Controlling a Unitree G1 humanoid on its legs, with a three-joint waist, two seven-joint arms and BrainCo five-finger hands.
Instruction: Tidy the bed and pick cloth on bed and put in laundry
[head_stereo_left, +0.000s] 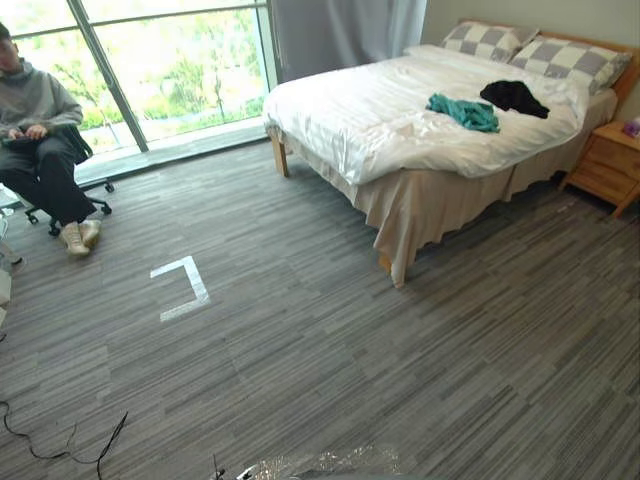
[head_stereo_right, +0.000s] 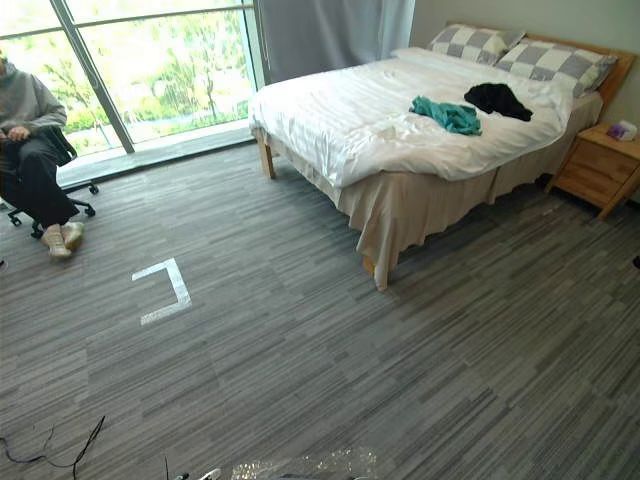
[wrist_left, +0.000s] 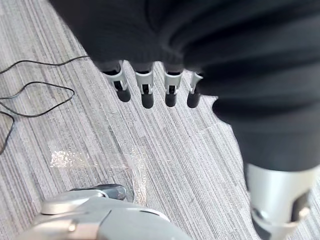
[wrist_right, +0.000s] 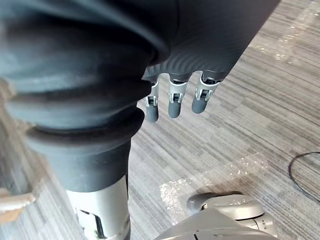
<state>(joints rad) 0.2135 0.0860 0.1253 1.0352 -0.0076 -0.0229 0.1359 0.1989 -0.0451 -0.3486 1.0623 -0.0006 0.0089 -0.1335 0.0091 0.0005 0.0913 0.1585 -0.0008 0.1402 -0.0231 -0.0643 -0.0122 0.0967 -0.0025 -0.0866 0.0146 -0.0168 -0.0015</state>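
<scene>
Bed (head_stereo_left: 340, 110) stands at the far right of the room, well apart from the robot. A wide stretch of grey floor (head_stereo_left: 350, 350) lies between. The white duvet is spread over it and hangs down the near side, with creases around the middle, so the tidying looks undone or at best partial.

Person (head_stereo_left: 35, 110) sits on a chair at far left by the window, not involved. Nightstand (head_stereo_left: 612, 165) sits just beside the bed's head end, on the right. Two checked pillows (head_stereo_left: 575, 60) lie side by side at the headboard and look roughly in place. White tape mark (head_stereo_left: 180, 290) is on the floor at left, well apart from the bed.

Teal cloth (head_stereo_left: 465, 112) lies bunched on the duvet, toward the pillow end. Black cloth (head_stereo_left: 514, 97) lies crumpled just beside it, nearer the pillows. The two are close; touching or not, cannot tell. Both are on the bed, so neither is picked.

Left hand (wrist_left: 145, 90) hangs over bare floor, fingers straight and relaxed, holding nothing. Right hand (wrist_right: 172, 100) is the same: fingers loose, pointing down at the floor, empty.

Judgement: task is at the very start. Nothing is grasped and nothing is in laundry. Where the laundry goes cannot be told from here. Left to do: walk over to the bed, pick up both cloths, carry them to laundry, smooth the duvet.
</scene>
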